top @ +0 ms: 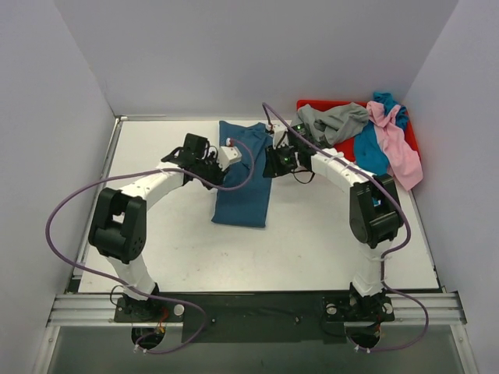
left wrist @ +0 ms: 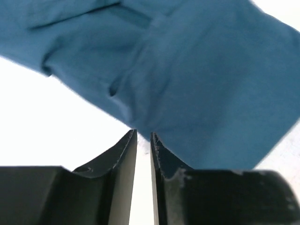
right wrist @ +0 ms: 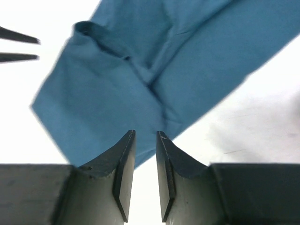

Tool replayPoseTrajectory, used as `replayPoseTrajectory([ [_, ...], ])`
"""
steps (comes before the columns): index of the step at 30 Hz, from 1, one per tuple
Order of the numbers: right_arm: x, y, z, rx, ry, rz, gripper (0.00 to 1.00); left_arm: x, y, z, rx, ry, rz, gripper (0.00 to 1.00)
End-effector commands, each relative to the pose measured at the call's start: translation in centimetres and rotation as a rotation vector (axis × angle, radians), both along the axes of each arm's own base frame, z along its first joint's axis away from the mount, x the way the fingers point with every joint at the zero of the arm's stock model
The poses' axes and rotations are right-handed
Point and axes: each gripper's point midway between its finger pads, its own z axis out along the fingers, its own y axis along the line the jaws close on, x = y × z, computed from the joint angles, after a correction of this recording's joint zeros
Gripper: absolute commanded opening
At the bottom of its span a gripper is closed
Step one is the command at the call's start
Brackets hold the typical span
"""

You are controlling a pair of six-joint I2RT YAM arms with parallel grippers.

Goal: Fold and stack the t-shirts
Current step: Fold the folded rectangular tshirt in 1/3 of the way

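Your dark teal-blue cloth t-shirt point(top: 245, 174) lies folded into a long strip mid-table, between both grippers. Your left gripper point(top: 231, 153) sits at its left edge, fingers nearly closed on nothing; your right gripper point(top: 272, 161) flanks the right edge, fingers narrow and empty. Grey point(top: 334, 121), pink point(top: 392, 142) and turquoise point(top: 369, 149) t-shirts heap on the red tray point(top: 411, 140) at the far right.

Dark teal-blue shirt point(top: 245, 174) lies folded into a long strip mid-table point(top: 327, 241). Left gripper point(top: 231, 153) at its left edge, right gripper point(top: 273, 162) at its right edge. Grey shirt point(top: 334, 121), pink shirt point(top: 394, 145), turquoise shirt point(top: 369, 150) heaped on red tray point(top: 312, 104), far right.
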Motion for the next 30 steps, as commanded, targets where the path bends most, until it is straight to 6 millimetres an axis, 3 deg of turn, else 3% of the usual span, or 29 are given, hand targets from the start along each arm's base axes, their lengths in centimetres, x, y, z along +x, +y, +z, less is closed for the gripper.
replayPoseTrajectory([
  [1, -5.2, 3.8, 3.0, 0.248, 0.165, 0.064, 0.17, -4.5, -3.0, 0.7, 0.020, -0.025, -0.265, 0.25],
  [3, -6.4, 4.2, 1.6, 0.273, 0.249, 0.037, 0.15, -3.2, -3.4, 0.3, 0.004, -0.086, -0.211, 0.25],
  [4, -6.4, 4.3, 0.7, 0.279, 0.263, 0.023, 0.15, -1.7, -3.9, 1.0, -0.019, -0.152, -0.190, 0.25],
  [8, -5.0, 3.5, -1.9, 0.266, 0.293, -0.097, 0.11, 2.8, -4.5, 3.0, -0.035, -0.356, -0.039, 0.25],
  [9, -4.8, 3.2, -2.5, 0.261, 0.311, -0.119, 0.08, 3.2, -4.7, 2.7, -0.033, -0.372, -0.011, 0.23],
  [11, -4.6, 2.6, -3.9, 0.264, 0.368, -0.167, 0.07, 3.1, -5.0, 1.7, -0.012, -0.396, -0.007, 0.19],
  [13, -5.0, 2.0, -4.9, 0.249, 0.404, -0.186, 0.07, 2.5, -3.9, -0.6, 0.047, -0.406, -0.016, 0.19],
  [17, -6.1, 0.8, -6.9, 0.172, 0.467, -0.185, 0.08, 1.9, -2.6, -3.1, 0.214, -0.490, -0.114, 0.19],
  [20, -5.8, 0.4, -6.8, 0.141, 0.463, -0.172, 0.11, 1.3, -2.6, -3.7, 0.211, -0.469, -0.113, 0.19],
  [23, -5.5, -0.2, -5.4, 0.127, 0.422, -0.156, 0.13, 1.1, -1.8, -3.9, 0.248, -0.487, -0.088, 0.20],
  [25, -5.5, -0.6, -4.0, 0.128, 0.371, -0.134, 0.18, 1.6, -1.3, -2.7, 0.260, -0.505, -0.048, 0.24],
  [28, -6.0, -1.1, -2.2, 0.113, 0.265, -0.047, 0.31, 1.8, -1.8, 0.7, 0.226, -0.512, -0.020, 0.32],
  [30, -7.2, -1.0, -0.5, 0.131, 0.178, 0.039, 0.36, 0.7, -2.2, 2.5, 0.202, -0.456, -0.072, 0.33],
])
